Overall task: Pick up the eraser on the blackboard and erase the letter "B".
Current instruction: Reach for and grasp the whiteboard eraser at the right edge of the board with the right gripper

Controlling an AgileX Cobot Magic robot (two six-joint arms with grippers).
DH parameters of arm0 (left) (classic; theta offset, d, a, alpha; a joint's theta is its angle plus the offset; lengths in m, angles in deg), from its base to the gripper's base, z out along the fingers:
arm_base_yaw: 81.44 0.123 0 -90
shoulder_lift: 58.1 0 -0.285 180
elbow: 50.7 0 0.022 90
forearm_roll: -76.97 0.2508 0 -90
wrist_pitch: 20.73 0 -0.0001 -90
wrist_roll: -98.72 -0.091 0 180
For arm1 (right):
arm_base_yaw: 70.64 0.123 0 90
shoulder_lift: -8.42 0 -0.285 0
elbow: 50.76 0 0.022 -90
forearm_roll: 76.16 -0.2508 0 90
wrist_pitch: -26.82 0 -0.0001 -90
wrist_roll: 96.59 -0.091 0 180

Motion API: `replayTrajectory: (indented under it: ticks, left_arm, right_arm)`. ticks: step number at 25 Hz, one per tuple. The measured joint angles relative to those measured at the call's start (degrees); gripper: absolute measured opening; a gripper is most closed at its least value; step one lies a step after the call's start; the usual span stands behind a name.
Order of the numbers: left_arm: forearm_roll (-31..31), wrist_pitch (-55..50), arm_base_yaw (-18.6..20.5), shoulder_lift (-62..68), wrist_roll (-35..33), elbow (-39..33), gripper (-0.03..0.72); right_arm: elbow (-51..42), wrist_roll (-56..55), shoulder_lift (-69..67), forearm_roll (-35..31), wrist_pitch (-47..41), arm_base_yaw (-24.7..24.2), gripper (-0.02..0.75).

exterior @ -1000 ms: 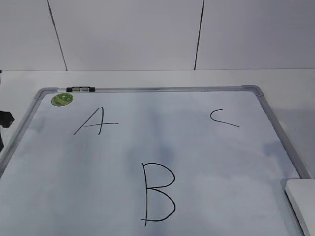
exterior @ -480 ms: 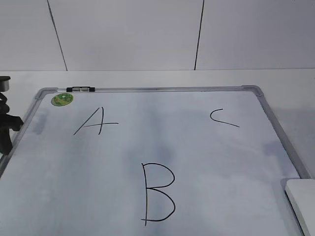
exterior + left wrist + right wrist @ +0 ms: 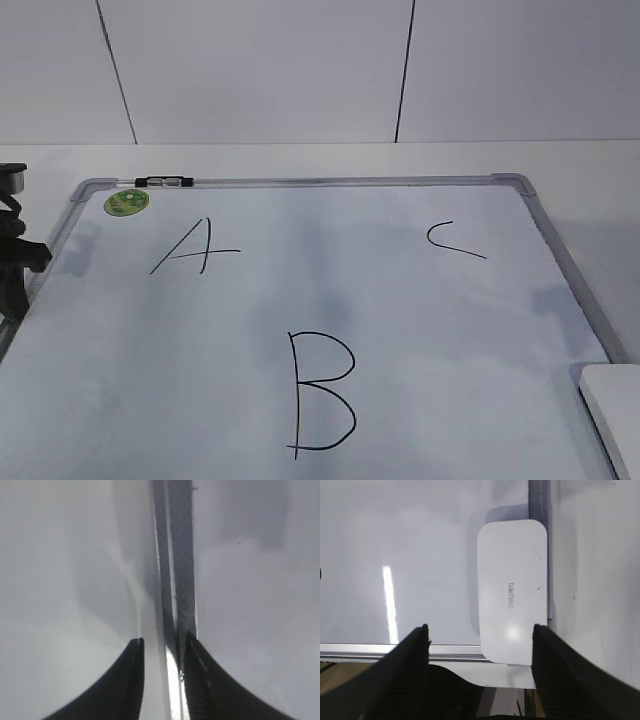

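Close by, the eraser lies flat in the near right corner of the blackboard, right against the frame; it looks light, hard and smooth, maybe slippery, so I would pinch it across its two long sides; the right gripper hangs above it with fingers spread wide, holding nothing. Its long side runs along the board's right edge. Farther in sits the letter "B", not rubbed yet; way off at the left edge, the left gripper has its fingers only a little apart over the frame.

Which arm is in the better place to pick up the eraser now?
The right. The right gripper hangs open directly above the eraser at the board's right edge. The left gripper is over the frame at the far left side.
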Motion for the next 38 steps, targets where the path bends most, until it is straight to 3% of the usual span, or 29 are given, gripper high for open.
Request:
replayTrajectory:
  ticks: [2, 6, 7, 15, 23, 27, 38]
  left_arm:
    - [0.0, 0.0, 0.0, 0.0, 0.0, 0.0, 0.173]
    - [0.0, 0.0, 0.0, 0.0, 0.0, 0.0, 0.173]
    - [-0.7, -0.1, 0.0, 0.0, 0.9, 0.0, 0.028]
    - [-1.1, -0.2, 0.0, 0.0, 1.4, 0.1, 0.019]
    - [-1.1, -0.2, 0.0, 0.0, 1.4, 0.1, 0.017]
    - [-1.1, -0.2, 0.0, 0.0, 1.5, 0.1, 0.017]
    - [-1.1, -0.3, 0.0, 0.1, 1.5, 0.1, 0.017]
  right_arm:
    - [0.0, 0.0, 0.0, -0.1, -0.1, 0.0, 0.517]
    - [0.0, 0.0, 0.0, -0.1, -1.9, 0.0, 0.517]
    - [0.0, 0.0, 0.0, -0.1, -2.7, 0.0, 0.517]
    - [0.0, 0.4, 0.0, 0.0, -3.3, 0.0, 0.517]
    - [-0.8, 0.5, 0.0, 0.2, -1.9, 0.0, 0.643]
    - [-3.5, 0.5, 0.0, 3.3, 0.0, 0.0, 0.65]
    - [-4.7, 1.2, -7.2, 3.9, 6.4, 0.0, 0.652]
